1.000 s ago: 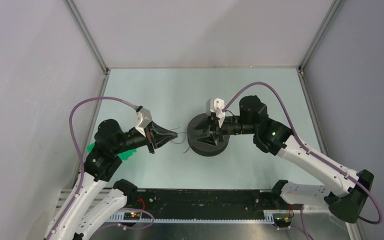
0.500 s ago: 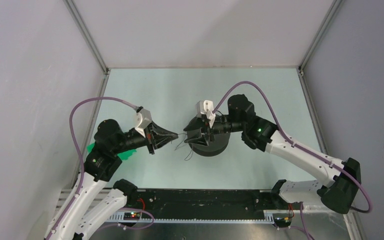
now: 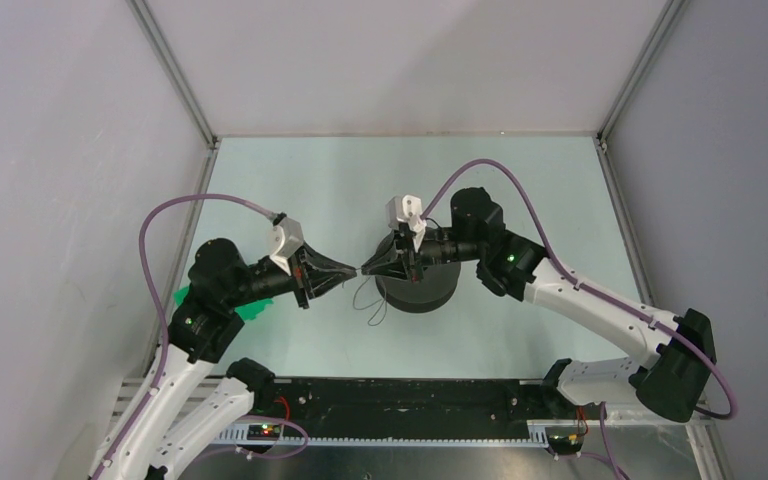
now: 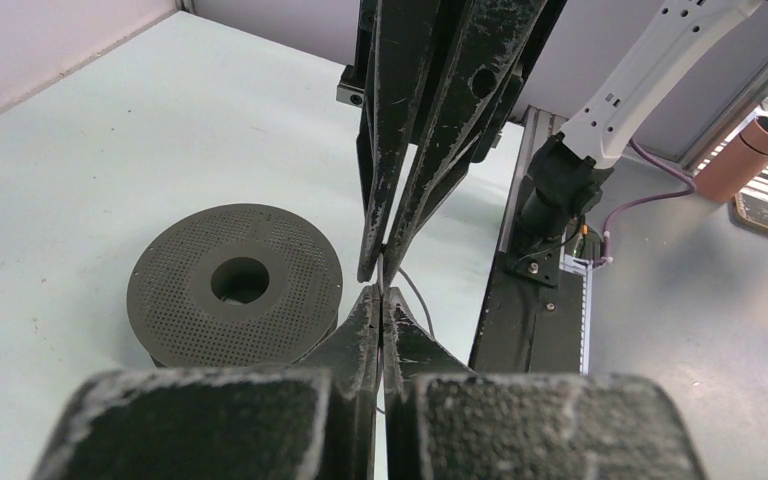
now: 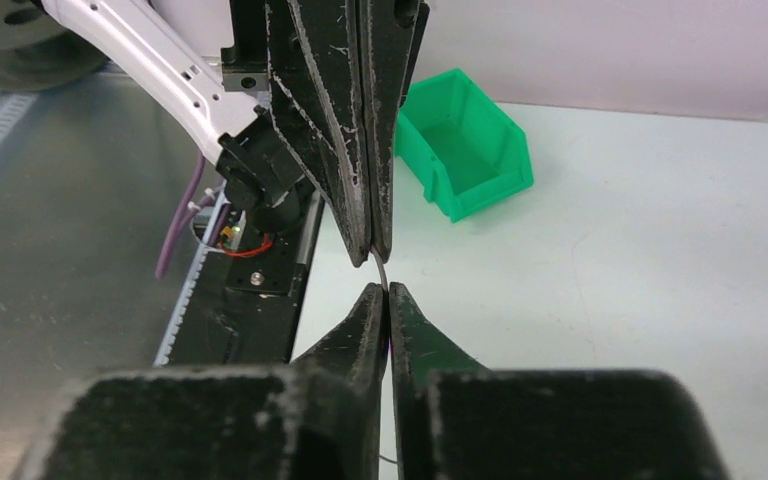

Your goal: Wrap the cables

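Cables point(image 3: 369, 302) point(image 4: 416, 297) point(image 5: 379, 266): thin black wire, pinched where the two arms' tips meet above the desk; loose curls trail down just left of the spool.
Left fingers point(image 3: 352, 270) point(image 4: 380, 300): clenched on the cables, pointing right.
Right fingers point(image 3: 366, 270) point(image 5: 388, 293): clenched on the cables, pointing left, tip to tip with the left fingers, all but touching.
Spool point(image 3: 422, 292) point(image 4: 235, 285): dark grey, lying flat on the desk, partly under the right wrist.
Bin point(image 3: 252, 308) point(image 5: 465, 150): green, on the desk beside the left arm, mostly hidden from above.
Desk point(image 3: 300, 190): pale green.
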Controlling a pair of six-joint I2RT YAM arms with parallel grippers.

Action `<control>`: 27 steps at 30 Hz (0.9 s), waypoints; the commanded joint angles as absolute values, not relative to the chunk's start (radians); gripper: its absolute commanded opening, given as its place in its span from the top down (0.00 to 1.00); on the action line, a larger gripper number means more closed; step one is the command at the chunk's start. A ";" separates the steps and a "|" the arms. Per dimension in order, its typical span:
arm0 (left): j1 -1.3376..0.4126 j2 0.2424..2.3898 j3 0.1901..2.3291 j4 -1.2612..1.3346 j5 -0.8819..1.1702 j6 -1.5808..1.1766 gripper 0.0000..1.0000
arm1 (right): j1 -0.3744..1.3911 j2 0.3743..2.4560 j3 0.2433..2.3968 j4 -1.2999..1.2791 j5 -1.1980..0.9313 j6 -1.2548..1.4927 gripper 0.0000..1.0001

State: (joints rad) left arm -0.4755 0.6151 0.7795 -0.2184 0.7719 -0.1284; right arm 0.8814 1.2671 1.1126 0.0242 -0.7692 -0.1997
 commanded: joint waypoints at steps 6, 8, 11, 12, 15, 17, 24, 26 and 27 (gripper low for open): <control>-0.482 0.598 0.777 -0.187 0.667 -0.130 0.56 | 0.816 1.220 1.119 0.026 -0.730 -0.121 1.00; -0.482 0.591 0.772 -0.187 0.614 -0.133 0.47 | 0.732 1.179 1.119 0.024 -0.734 -0.073 1.00; -0.483 0.582 0.764 -0.188 0.543 -0.134 0.42 | 0.537 1.094 1.119 0.043 -0.731 0.056 1.00; -0.483 0.584 0.761 -0.187 0.499 -0.136 0.41 | 0.496 1.076 1.120 0.044 -0.719 0.075 1.00; -0.484 0.601 0.766 -0.188 0.439 -0.167 0.40 | 0.285 0.984 1.125 0.023 -0.646 0.121 1.00; -0.485 0.623 0.772 -0.189 0.383 -0.213 0.40 | 0.161 0.948 1.147 -0.036 -0.562 0.127 1.00; -0.483 0.679 0.806 -0.203 0.213 -0.335 0.40 | -0.211 0.915 1.293 -0.037 -0.472 0.186 1.00; -0.483 0.696 0.817 -0.204 0.149 -0.361 0.40 | -0.244 0.922 1.314 -0.014 -0.435 0.191 1.00; -0.483 0.714 0.820 -0.206 0.110 -0.369 0.38 | -0.250 0.926 1.332 -0.012 -0.409 0.186 1.00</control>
State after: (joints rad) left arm -0.4801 0.6891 0.7670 -0.2192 0.2790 -0.2886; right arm -0.2085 0.9306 1.2652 -0.0586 -0.5022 0.1509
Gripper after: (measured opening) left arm 0.602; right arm 0.010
